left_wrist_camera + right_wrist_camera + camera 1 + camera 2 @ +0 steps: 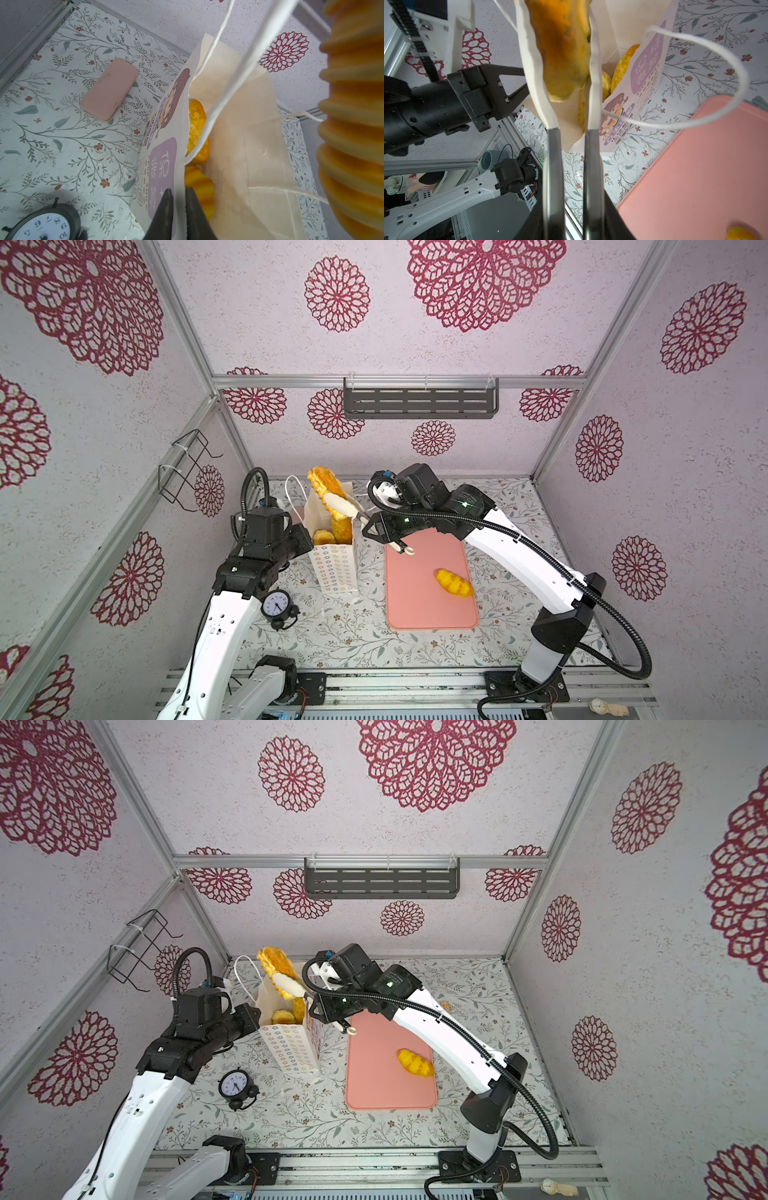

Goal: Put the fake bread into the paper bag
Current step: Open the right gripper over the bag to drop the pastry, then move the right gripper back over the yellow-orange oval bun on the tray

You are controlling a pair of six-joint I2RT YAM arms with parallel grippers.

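Observation:
The white paper bag [336, 568] [293, 1048] stands upright left of centre, and two orange fake breads [341, 530] [196, 124] show inside it. My left gripper [305, 537] [179, 193] is shut on the bag's rim, one finger outside and one inside. My right gripper [368, 526] [573, 218] is shut on metal tongs [399, 547] [552, 166]. The tongs' white tips pinch a long ridged bread [326, 487] [276, 965] [562, 52] just above the bag's mouth. Another yellow bread [454, 583] [415, 1063] lies on the pink tray [419, 605].
A small black alarm clock [276, 605] [41, 226] stands on the floral table by the left arm. The bag's cord handles [716, 52] loop loosely near the tongs. A dark shelf [419, 402] hangs on the back wall and a wire rack [187, 468] on the left wall.

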